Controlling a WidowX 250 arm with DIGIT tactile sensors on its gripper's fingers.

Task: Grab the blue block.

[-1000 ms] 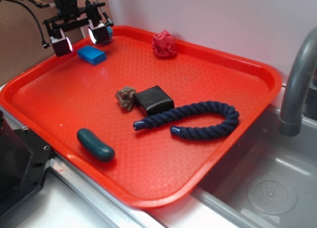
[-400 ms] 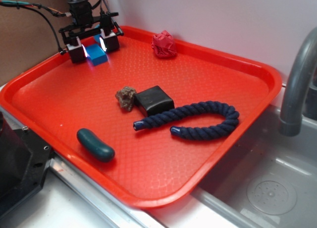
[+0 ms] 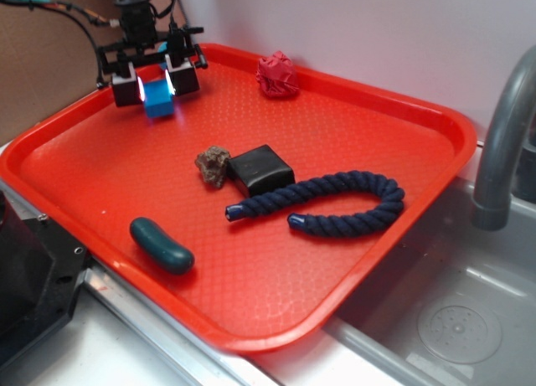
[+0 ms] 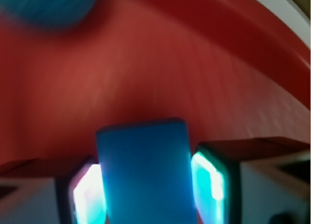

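You're sitting with the claw [image 4: 146, 197] straddling the block [image 4: 143, 173], jaws parted, one pad [image 4: 208, 187] glowing on each side. Looks like there's hardly any gap left, though I can't tell if they're actually touching yet. Before lifting I'd squeeze evenly and stay level so the block isn't twisting out. Something blurry and teal [image 4: 48, 8] is sitting further ahead, and the tray [image 3: 469, 139] rim is curving past just beyond the claw.
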